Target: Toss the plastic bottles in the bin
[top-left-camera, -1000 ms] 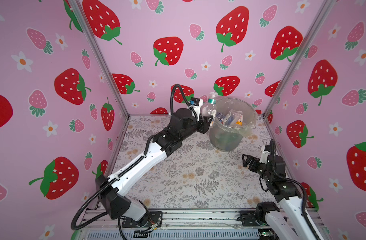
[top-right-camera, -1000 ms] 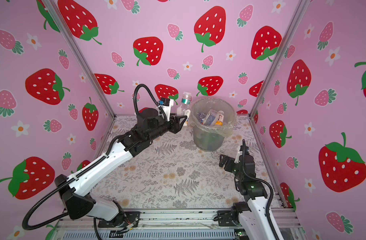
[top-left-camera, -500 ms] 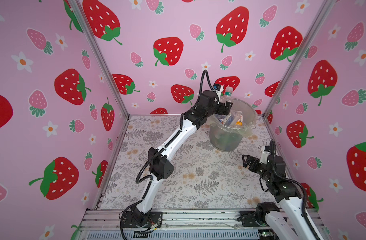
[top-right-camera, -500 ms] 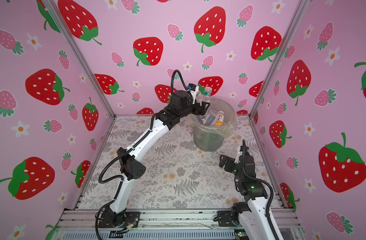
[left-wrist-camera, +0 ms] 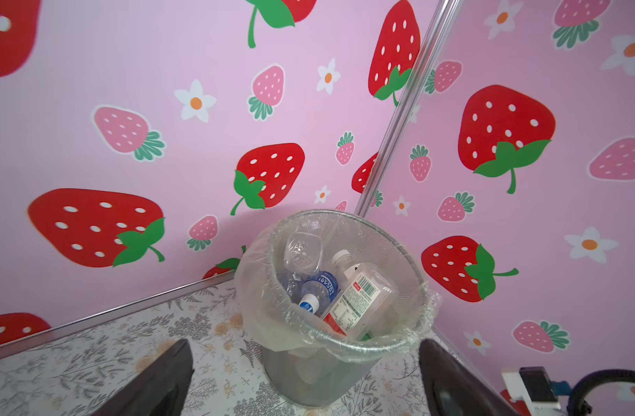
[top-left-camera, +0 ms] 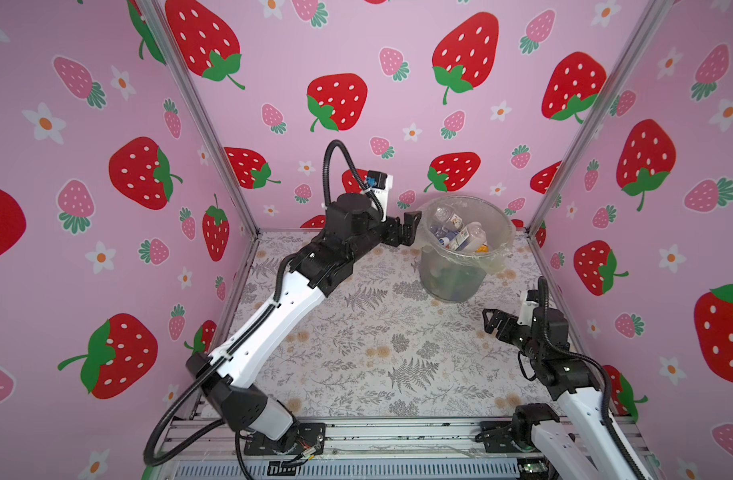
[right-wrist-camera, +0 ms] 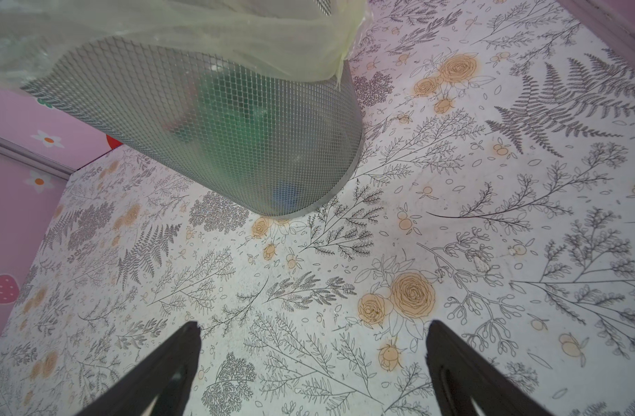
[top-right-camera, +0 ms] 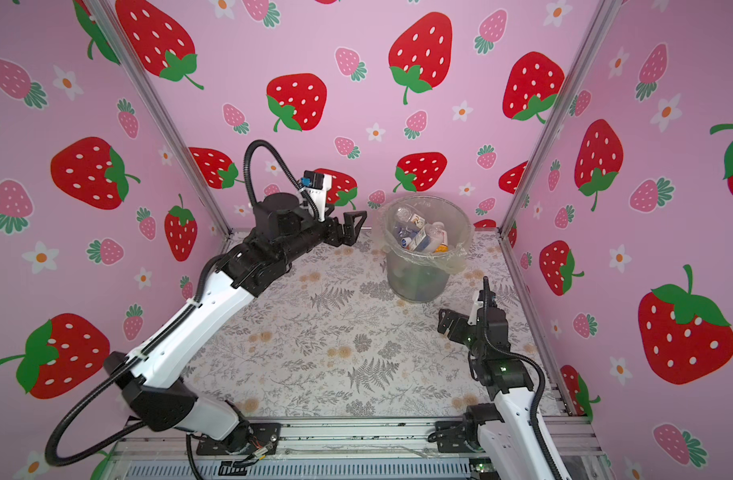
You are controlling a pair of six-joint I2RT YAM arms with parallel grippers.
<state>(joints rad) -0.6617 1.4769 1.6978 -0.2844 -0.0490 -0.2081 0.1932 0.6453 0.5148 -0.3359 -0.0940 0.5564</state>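
The bin (top-left-camera: 452, 278) (top-right-camera: 418, 280), grey mesh with a clear liner over its rim, stands at the back right of the floral mat. Several plastic bottles (top-left-camera: 460, 239) (top-right-camera: 418, 237) lie inside. The left wrist view shows a red-white labelled bottle (left-wrist-camera: 359, 299), a blue-labelled bottle (left-wrist-camera: 323, 288) and a clear bottle (left-wrist-camera: 303, 250) in the bin (left-wrist-camera: 308, 371). My left gripper (top-left-camera: 410, 230) (top-right-camera: 352, 228) (left-wrist-camera: 305, 342) hangs open and empty just left of the rim. My right gripper (top-left-camera: 491, 320) (top-right-camera: 445, 320) (right-wrist-camera: 313, 324) is open and empty over the mat, in front of the bin (right-wrist-camera: 218, 126).
Pink strawberry walls close in the back and both sides, with metal posts (top-left-camera: 206, 124) (top-left-camera: 576, 124) at the corners. The bin sits close to the back right corner. A green bottle (right-wrist-camera: 233, 115) shows through the mesh low in the bin.
My left gripper carried a bottle over the bin, opened and let it drop in. It has since drawn back to the left of the rim. The right arm has not moved.
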